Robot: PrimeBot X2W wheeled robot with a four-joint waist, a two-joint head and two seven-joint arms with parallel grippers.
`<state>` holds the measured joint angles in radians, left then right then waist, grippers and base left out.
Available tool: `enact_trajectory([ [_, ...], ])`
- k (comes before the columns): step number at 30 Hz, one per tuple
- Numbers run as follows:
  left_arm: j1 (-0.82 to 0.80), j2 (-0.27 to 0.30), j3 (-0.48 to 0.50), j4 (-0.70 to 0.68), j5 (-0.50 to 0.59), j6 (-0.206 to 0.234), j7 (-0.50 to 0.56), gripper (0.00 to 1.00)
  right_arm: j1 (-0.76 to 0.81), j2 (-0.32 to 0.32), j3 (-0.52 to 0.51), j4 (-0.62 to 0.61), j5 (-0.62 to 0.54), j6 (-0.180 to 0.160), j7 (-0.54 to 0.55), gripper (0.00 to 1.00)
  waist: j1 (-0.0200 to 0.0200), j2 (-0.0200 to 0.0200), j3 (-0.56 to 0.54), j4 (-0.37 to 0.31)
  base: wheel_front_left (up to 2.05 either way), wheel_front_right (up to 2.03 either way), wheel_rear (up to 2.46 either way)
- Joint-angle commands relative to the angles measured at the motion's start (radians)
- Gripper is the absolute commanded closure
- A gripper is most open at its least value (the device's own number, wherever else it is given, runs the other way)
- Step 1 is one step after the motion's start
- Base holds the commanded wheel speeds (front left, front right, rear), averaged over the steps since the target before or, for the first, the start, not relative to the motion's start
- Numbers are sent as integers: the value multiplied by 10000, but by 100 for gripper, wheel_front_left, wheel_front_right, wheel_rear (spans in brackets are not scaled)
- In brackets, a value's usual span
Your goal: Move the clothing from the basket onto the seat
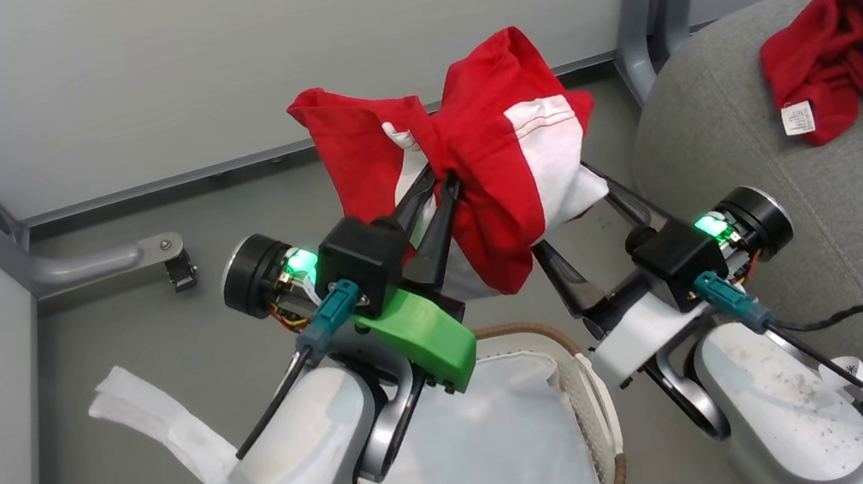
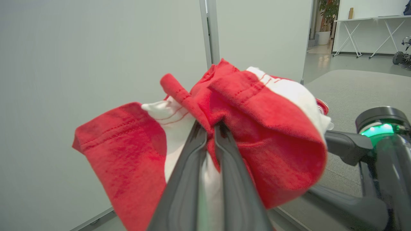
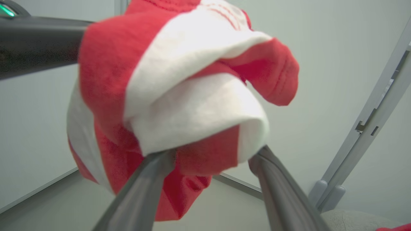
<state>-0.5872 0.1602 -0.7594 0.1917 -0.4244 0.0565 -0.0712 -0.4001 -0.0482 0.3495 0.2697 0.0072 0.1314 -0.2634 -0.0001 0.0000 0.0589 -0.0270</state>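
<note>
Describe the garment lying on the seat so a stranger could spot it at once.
Start at the big grey seat on the robot's right. A crumpled garment lies on its top, red with white striped panels. Unlike the red garment pinched in the left pincer, it shows a small white tag.

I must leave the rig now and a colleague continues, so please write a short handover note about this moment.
Left gripper: shut on a red sports garment with white panels, held above the basket.
Right gripper: open, fingers either side of that garment's hanging fold, not clamping.
Small oval white plastic basket with brown woven rim: its white fabric liner lies bare where visible.
Done: a second red-and-white garment with a white tag lies on the large grey fabric seat.
Still to do: pass the held garment to the right gripper, then carry it to the seat and release.
</note>
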Motion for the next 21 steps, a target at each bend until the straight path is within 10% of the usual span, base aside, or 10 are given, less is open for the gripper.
enact_trajectory([
  [1, 216, -17, -53, -84, 32, 53, 26, 100, -140, -42, 70, 78, -39, -14, -19, 0, 1, 0, -42, 65, 0, 0, 0],
  [8, 423, 63, -249, -164, 9, 64, 64, 100, -361, -42, 329, 309, 29, -14, -19, 8, 1, 0, -136, 183, 0, 0, 0],
  [9, 445, 63, -263, -170, -10, 69, 61, 100, -363, -42, 332, 353, 47, -14, -19, 51, 1, 0, -142, 190, 0, 0, 0],
  [12, 515, 63, -297, -190, -49, 84, 34, 100, -340, -40, 375, 542, 185, -14, -19, 98, 1, 0, -166, 213, 0, 0, 0],
  [19, 748, 98, -341, -260, -178, 137, -20, 100, -419, -42, 350, 669, 277, -14, -19, 100, 1, 0, -196, 213, 0, 0, 0],
  [21, 829, 91, -334, -275, -249, 161, -84, 72, -397, -42, 315, 688, 253, -14, -19, 100, 1, 0, -222, 229, 0, 0, 0],
])
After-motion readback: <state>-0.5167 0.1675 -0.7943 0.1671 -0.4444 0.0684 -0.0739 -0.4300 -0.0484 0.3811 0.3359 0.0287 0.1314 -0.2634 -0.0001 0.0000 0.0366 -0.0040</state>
